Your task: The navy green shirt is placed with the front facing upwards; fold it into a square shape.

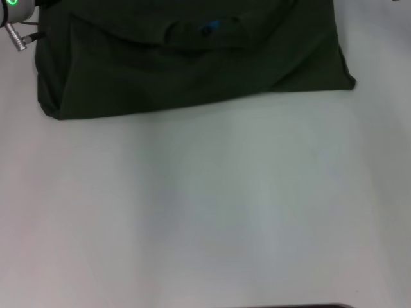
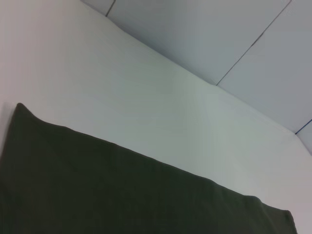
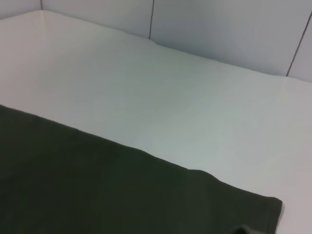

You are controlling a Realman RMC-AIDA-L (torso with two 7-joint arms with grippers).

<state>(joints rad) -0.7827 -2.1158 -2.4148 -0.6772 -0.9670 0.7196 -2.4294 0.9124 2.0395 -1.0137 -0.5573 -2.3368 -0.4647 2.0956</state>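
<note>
Navy green shirt (image 1: 192,64) lies at the far side of the white table (image 1: 205,205), already gathered into a compact, wide rectangular bundle: a folded layer crosses its upper part, and the neck label (image 1: 210,27) shows blue near the far edge. No lettering is visible, so the front seems tucked inside. By this look most of the folding is done; what may remain is one more fold across the width, since the bundle is wider than deep and not yet square, plus some smoothing of the loose corner on the right. Part of the right arm shows at the bundle's far left corner, but its gripper is out of sight. Both wrist views look over the cloth's edge from just above it, showing no fingers, so I cannot tell whether either gripper is apart or together.
</note>
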